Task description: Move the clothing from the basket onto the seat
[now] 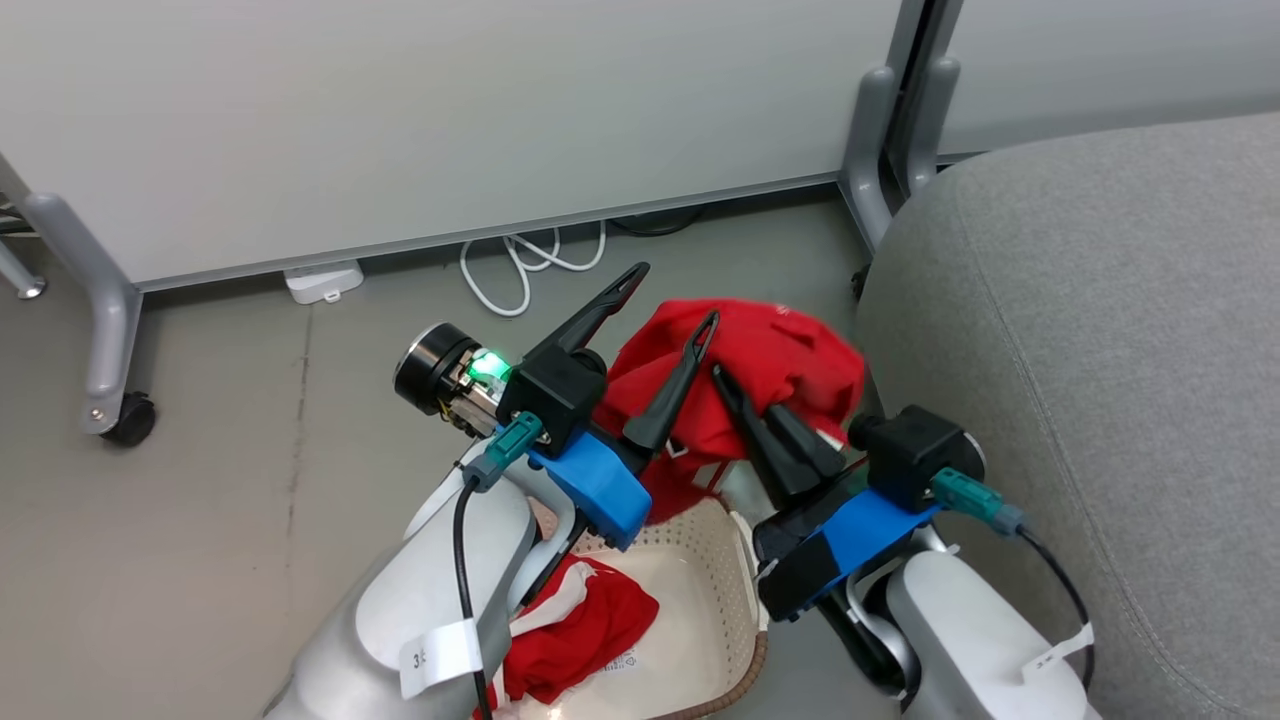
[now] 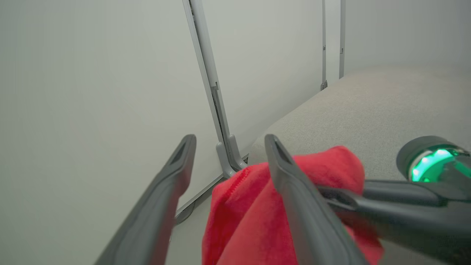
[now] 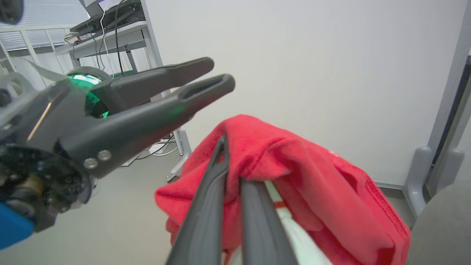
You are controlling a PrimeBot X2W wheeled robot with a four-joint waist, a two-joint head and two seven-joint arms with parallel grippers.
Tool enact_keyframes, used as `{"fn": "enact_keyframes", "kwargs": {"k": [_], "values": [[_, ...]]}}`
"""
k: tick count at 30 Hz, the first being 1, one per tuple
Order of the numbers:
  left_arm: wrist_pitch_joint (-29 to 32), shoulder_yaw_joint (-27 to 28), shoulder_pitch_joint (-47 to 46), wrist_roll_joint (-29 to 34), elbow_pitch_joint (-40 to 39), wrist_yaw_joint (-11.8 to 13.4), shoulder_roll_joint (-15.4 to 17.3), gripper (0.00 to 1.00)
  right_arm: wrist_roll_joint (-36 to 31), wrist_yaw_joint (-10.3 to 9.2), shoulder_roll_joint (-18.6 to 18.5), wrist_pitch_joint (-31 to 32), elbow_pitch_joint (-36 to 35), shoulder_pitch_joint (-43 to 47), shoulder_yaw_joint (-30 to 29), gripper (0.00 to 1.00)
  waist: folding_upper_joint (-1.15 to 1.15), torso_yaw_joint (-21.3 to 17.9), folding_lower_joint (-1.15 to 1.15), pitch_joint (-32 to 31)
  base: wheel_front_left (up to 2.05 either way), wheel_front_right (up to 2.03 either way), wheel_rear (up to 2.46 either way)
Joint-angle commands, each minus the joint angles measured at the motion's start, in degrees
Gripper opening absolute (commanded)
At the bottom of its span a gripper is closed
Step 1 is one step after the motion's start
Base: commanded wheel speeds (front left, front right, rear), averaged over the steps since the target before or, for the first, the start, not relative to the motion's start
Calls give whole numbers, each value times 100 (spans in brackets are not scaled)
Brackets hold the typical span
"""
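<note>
Red garment (image 1: 590, 625) lies in the cream basket (image 1: 715, 600) at lower centre; above, the left gripper (image 1: 676, 295) is spread wide, holding nothing; the right gripper (image 1: 745, 392) pinches a second red garment (image 1: 790, 360) mid-frame; grey seat (image 1: 1080, 350) at right

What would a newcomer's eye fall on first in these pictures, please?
The bright red garment stands out, pinched in the right gripper and held up above the basket, close to the grey seat. Beside it the left gripper is open, and a second red garment lies in the basket below.
</note>
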Motion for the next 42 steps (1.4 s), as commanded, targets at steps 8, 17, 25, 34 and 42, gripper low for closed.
{"fn": "enact_keyframes", "kwargs": {"k": [8,17,25,34,42], "values": [[-16,140,128,163,-211,25,31,100,-382,1,0,-21,-333,127,-721,0,0,-510,0,326,0,0,0],[-16,123,87,374,-361,18,41,100,-636,1,0,-21,-811,190,-1405,0,0,-1230,0,668,0,0,0],[-16,16,68,451,-363,2,37,100,-779,1,-22,-22,-1226,459,-1938,0,0,-1804,0,802,0,0,0],[-16,-229,158,419,-266,-7,3,100,-747,1,-11,-22,-1604,937,-2471,0,0,-2213,0,841,0,0,0],[-16,-417,93,330,-218,-8,20,100,-762,1,2,-22,-1737,1129,-2523,0,0,-2269,0,849,0,0,0]]}}
